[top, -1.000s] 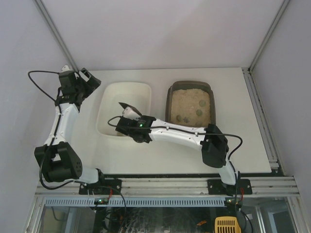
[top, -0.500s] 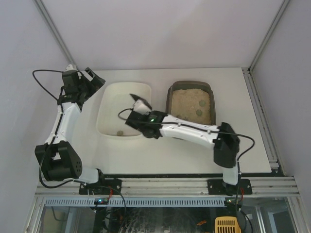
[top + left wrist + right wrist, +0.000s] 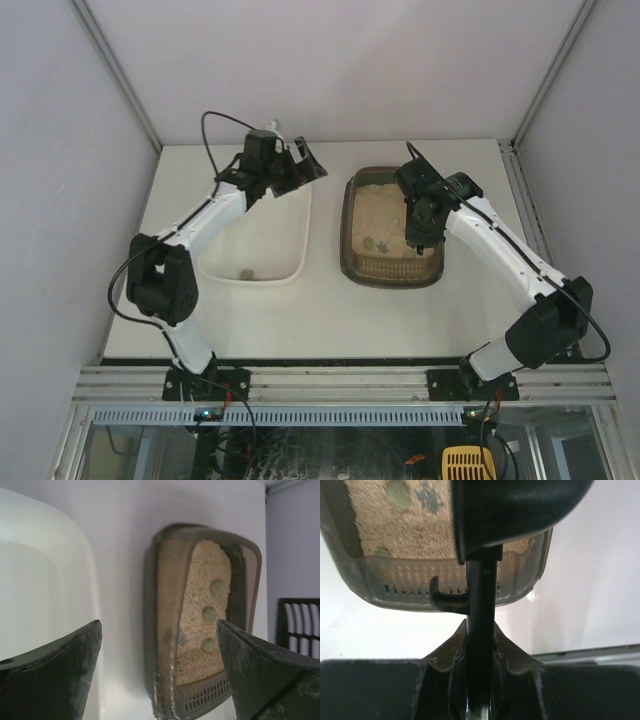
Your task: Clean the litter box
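Observation:
The litter box is a dark brown-grey tray with beige litter, right of centre. It also shows in the left wrist view and the right wrist view. Greenish clumps lie in the litter and show as three in the left wrist view. My right gripper is over the litter, shut on the handle of a dark scoop. The scoop's head hangs over the box. My left gripper is open and empty above the far end of the white tray, with the box seen between its fingers in the left wrist view.
A plain white tray stands left of the litter box, with one clump in its near end. A bare strip of table separates the two trays. Walls close in on the left, far and right sides.
My right arm has swung with the scoop from the white tray to over the litter box. My left arm has moved right from the far left corner to the white tray's far end.

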Controlling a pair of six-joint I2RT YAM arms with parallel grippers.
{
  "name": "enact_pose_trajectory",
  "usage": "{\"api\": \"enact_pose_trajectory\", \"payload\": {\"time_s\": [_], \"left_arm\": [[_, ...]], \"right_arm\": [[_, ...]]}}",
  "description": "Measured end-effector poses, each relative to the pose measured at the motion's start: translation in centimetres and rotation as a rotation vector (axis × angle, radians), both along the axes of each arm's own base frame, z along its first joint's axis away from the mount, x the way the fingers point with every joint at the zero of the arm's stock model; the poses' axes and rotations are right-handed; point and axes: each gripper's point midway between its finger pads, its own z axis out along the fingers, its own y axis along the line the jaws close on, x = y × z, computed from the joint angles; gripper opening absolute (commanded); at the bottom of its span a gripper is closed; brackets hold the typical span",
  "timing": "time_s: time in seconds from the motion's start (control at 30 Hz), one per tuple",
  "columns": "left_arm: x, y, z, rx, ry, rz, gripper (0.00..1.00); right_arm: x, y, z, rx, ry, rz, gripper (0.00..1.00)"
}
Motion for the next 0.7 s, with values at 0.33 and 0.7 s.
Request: {"api": "enact_pose_trajectory", "payload": {"time_s": [0.33,0.7], "left_arm": [[-1.0,-8.2,-5.0,-0.054,0.147,-0.113,1.0],[-1.3,-9.8,-5.6,-0.096,0.174,-0.114,1.0]], "right_arm": [[-0.1,0.0,-5.2,-0.068,0.298,-0.036,0.0],[3.4,-2.3,-7.4,-0.154,0.346,-0.122,0.0]]}}
